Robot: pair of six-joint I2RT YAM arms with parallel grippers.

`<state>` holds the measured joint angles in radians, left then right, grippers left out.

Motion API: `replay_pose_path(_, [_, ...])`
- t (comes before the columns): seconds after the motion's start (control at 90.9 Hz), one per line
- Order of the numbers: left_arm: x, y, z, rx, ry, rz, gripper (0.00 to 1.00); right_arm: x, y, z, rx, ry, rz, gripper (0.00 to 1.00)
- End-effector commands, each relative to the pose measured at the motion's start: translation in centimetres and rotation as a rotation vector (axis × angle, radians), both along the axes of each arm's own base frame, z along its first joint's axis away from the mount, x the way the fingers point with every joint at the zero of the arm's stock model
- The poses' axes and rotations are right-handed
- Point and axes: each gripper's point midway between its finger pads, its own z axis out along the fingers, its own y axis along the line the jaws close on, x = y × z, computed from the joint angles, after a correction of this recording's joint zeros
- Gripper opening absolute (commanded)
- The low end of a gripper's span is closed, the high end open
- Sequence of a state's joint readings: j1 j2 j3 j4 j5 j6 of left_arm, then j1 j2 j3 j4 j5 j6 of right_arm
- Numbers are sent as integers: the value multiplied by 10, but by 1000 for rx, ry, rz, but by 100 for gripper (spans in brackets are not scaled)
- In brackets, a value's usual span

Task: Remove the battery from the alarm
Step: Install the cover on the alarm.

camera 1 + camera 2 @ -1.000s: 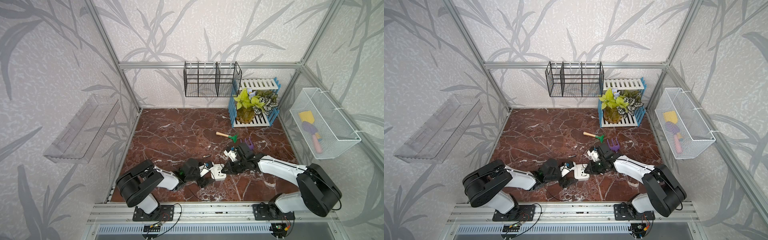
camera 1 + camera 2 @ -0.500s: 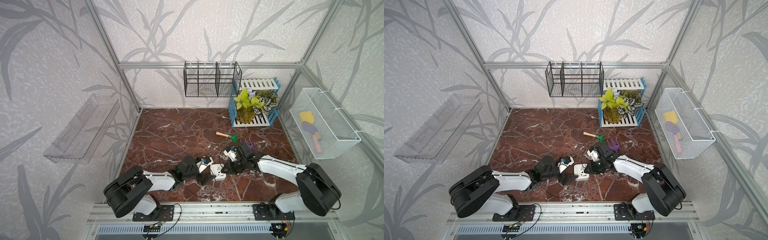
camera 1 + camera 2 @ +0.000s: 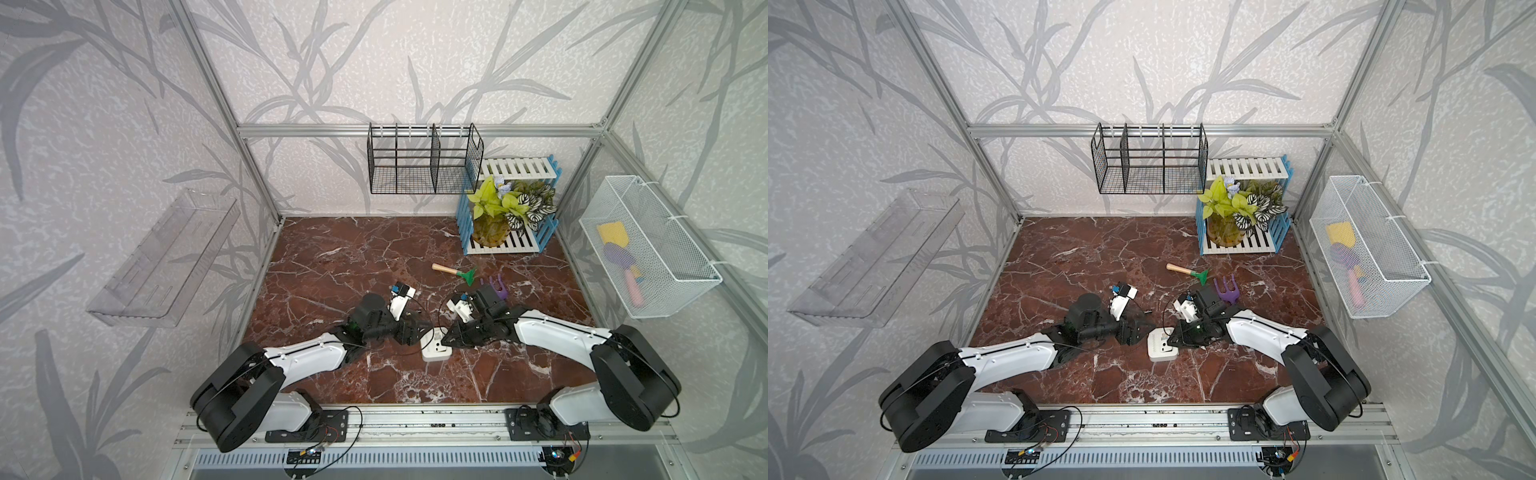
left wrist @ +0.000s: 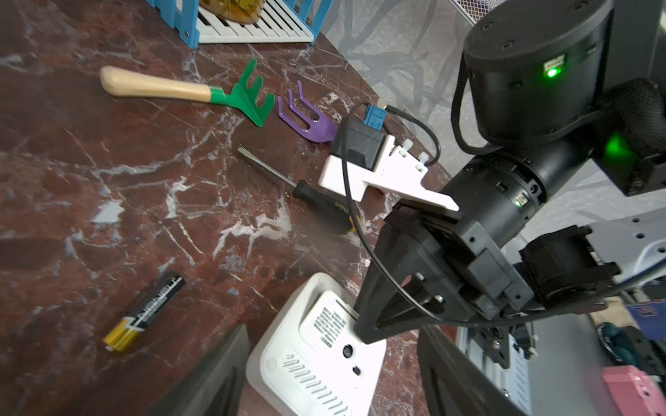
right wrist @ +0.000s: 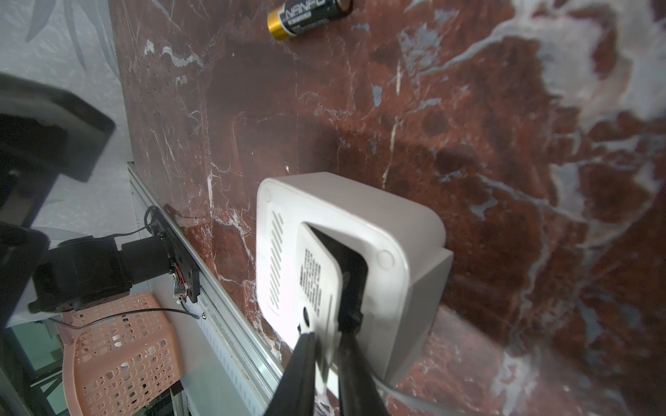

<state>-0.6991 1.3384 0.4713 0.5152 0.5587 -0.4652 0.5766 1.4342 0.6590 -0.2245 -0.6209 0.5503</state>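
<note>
On marble point(image 4: 108, 162), black gold-tipped battery point(image 4: 144, 312), right pincer point(image 5: 326, 333) pinching white cover point(image 5: 317, 273), left pincer point(image 4: 331, 327) spread.

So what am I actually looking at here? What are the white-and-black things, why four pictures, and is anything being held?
The white-and-black things are the robot's left arm and right arm, fixed along the table's front. Two pictures look down on the whole scene. The other two come from a small camera on each arm's wrist.

On the table lie the alarm, back up, a battery apart from it, a screwdriver, a green rake and a purple fork.

The right tool pinches the alarm's back cover, which is tilted up off its recess. The left tool is open, close to the alarm, holding nothing.
</note>
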Motion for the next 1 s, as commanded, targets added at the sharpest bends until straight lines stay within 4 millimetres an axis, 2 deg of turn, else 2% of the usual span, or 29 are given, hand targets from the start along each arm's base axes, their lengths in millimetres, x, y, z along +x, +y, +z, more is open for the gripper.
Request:
replay_pose_path(0.0, [-21, -10, 0, -105, 232, -58, 67, 6, 0, -3, -16, -12, -8, 17])
replay_pose_path(0.055, [-29, -14, -6, -114, 284, -98, 58, 5, 1, -4, -16, -10, -8, 17])
replay_pose_path(0.143, [-35, -17, -16, -118, 350, -127, 52, 6, 1, -4, -15, -11, -9, 17])
replay_pose_path(0.484, [-43, -31, -22, -160, 420, -195, 50, 5, 1, -4, -19, -16, -11, 18])
replay_pose_path(0.66, [-44, -41, -32, -151, 460, -211, 50, 5, 2, -5, -21, -12, -11, 19])
replay_pose_path(0.99, [-42, -50, -36, -152, 474, -217, 50, 5, 2, -5, -21, -13, -11, 20])
